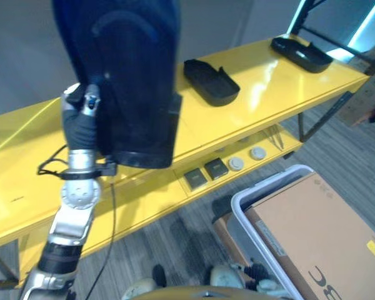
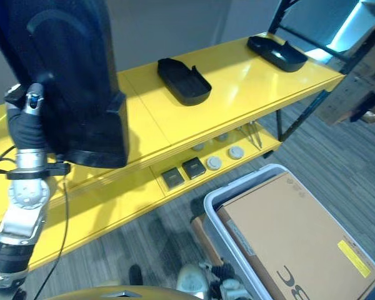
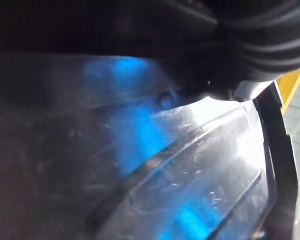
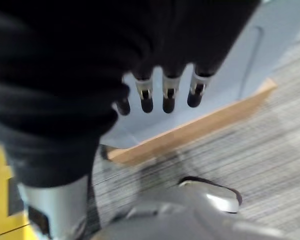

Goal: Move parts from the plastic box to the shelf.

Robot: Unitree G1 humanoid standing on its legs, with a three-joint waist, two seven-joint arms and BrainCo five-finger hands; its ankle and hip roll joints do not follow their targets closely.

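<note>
My left hand [image 1: 81, 122] holds a large black plastic part [image 1: 131, 81] upright over the front of the yellow shelf [image 1: 281, 81], with the thumb against the part's edge and the fingers behind it. The left wrist view looks along the same black part [image 3: 190, 175] from very close. Two more black parts lie on the shelf top, one in the middle [image 1: 211, 81] and one at the far right [image 1: 301, 53]. The grey plastic box [image 1: 240, 206] stands on the floor at the lower right. My right hand [image 4: 146, 97] hangs beside the box with straight fingers, holding nothing.
A brown cardboard carton fills the inside of the box. On the lower shelf board lie two dark square pieces [image 1: 206, 174] and four round grey discs [image 1: 247, 158]. A dark metal rack leg [image 1: 303, 125] stands at the shelf's right end.
</note>
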